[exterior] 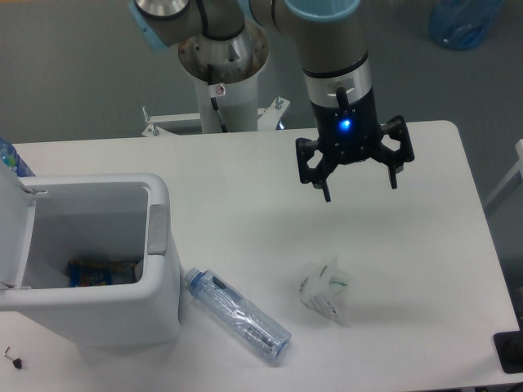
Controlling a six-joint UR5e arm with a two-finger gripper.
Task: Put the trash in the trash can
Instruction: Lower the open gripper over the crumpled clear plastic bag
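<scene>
Two pieces of trash lie on the white table. A crumpled clear wrapper with green print (324, 291) sits right of centre near the front. A crushed clear bottle with a blue cap (238, 314) lies diagonally just right of the trash can. The trash can (155, 294) is a white rectangular bin at the front left, lid open, grey latch tab on its right rim, something dark and blue inside. My gripper (359, 186) hangs open above the table, behind and slightly right of the wrapper, holding nothing.
The arm's base column (221, 73) stands behind the table's back edge. A blue water jug (462, 20) lies on the floor at the far right. A blue bottle top (10, 159) shows at the left edge. A dark object (511, 351) sits at the table's front right corner.
</scene>
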